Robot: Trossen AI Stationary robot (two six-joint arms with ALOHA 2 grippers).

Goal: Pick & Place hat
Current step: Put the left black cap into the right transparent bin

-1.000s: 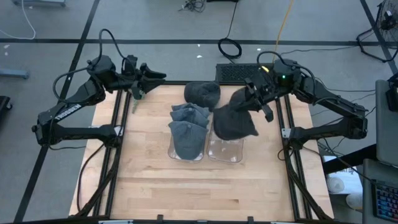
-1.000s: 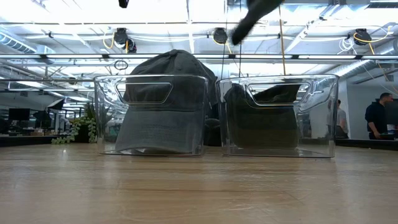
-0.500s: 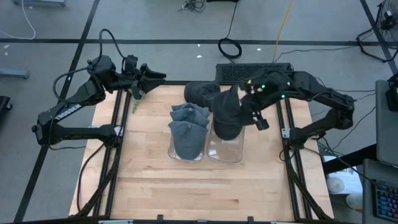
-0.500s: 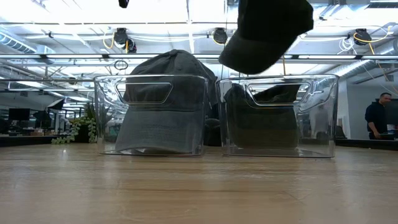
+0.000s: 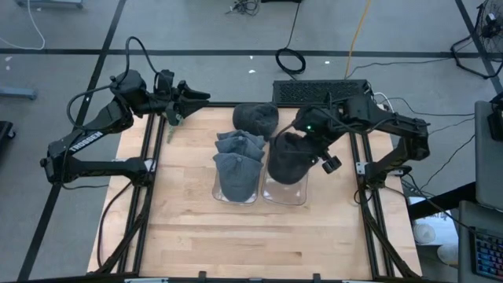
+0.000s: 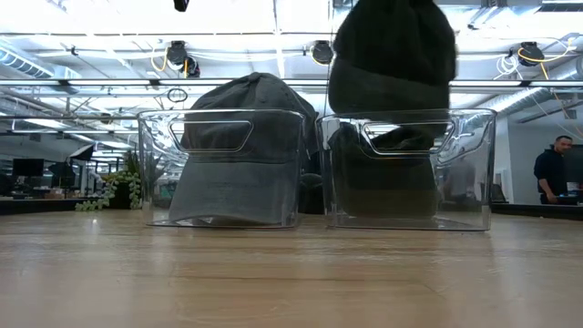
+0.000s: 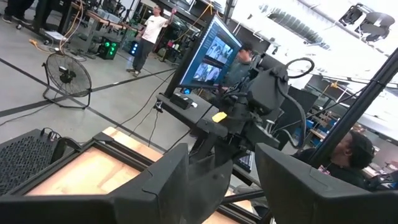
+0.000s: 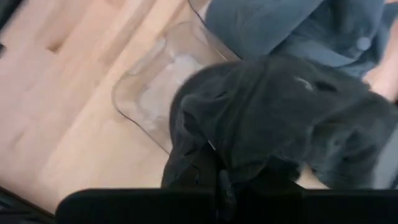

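On my left, the left clear bin (image 5: 235,185) holds a stack of grey caps (image 5: 238,157), the front one filling it almost wall to wall in the low view (image 6: 239,155). Just beside it stands the right clear bin (image 5: 284,189); through its front wall (image 6: 407,173) I can see something dark already inside. The dark hat (image 5: 288,156) hangs over that bin's far half, its lower edge about level with the rim in the low view (image 6: 392,64), pinched by my right gripper (image 5: 308,135), whose jaws are closed on its fabric. One more dark hat (image 5: 255,117) lies on the tabletop behind the bins.

My left gripper (image 5: 191,97) waits off the tabletop's far left corner, jaws apart with nothing between them.

The wooden tabletop (image 5: 189,236) is bare in front of the bins. Beyond it I see an open workshop with ceiling lights, a person (image 6: 551,169) standing at the far right, and cables across the grey floor (image 5: 236,31).
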